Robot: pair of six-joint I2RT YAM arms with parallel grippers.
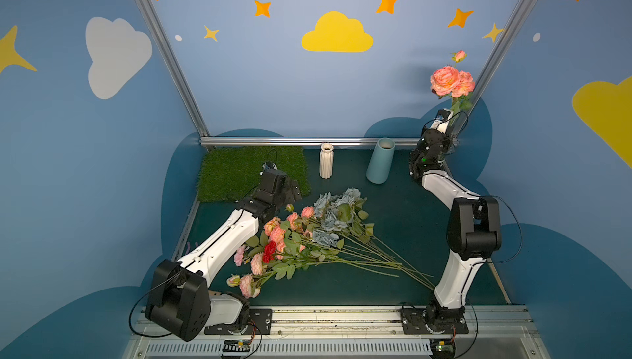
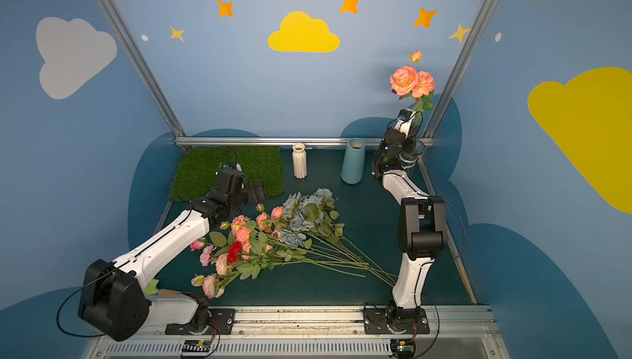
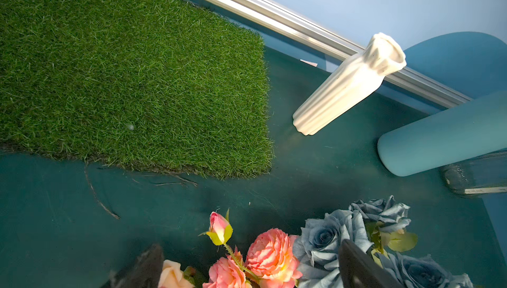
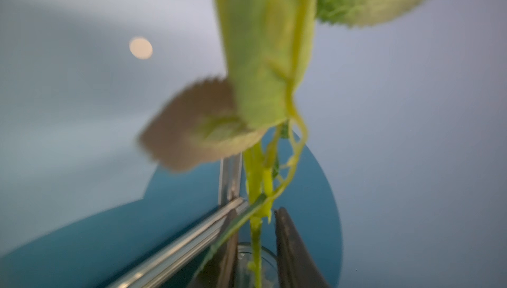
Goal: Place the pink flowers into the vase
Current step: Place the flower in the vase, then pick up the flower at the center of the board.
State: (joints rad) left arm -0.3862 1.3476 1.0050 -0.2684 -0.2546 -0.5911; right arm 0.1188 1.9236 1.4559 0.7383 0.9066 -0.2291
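Flowers lie in a loose heap across the middle of a dark teal desk [image 1: 393, 237] inside a blue booth painted with clouds and stars. In both top views we see the pink flowers [image 1: 273, 234] on the left side of the heap. Their blooms point toward the left edge and their long green stems fan out toward the near right corner. Grey-blue roses [image 1: 333, 217] lie just beside them on the far side, and one small red carnation [image 1: 269, 251] sits among the pink blooms.

The left fingers [image 3: 356, 267] hover over the far end of the heap, near a square of fake grass [image 1: 239, 169] in the far left corner. They are spread wide and hold nothing. A pink bloom and a bud show between them in the left wrist view.

A white ribbed vase [image 1: 326, 161] and a taller pale blue vase [image 1: 380, 160] stand upright along the far edge, a little apart.

At the far right corner we see the right arm raised beside a clear glass vase [image 2: 412, 155]. One pink stem [image 1: 451, 81], with two full blooms and a bud, stands upright above it. In the blurred right wrist view the right fingers [image 4: 290, 251] are narrowly parted. The stem runs between them with a gap on each side and down toward the mouth of the glass vase.
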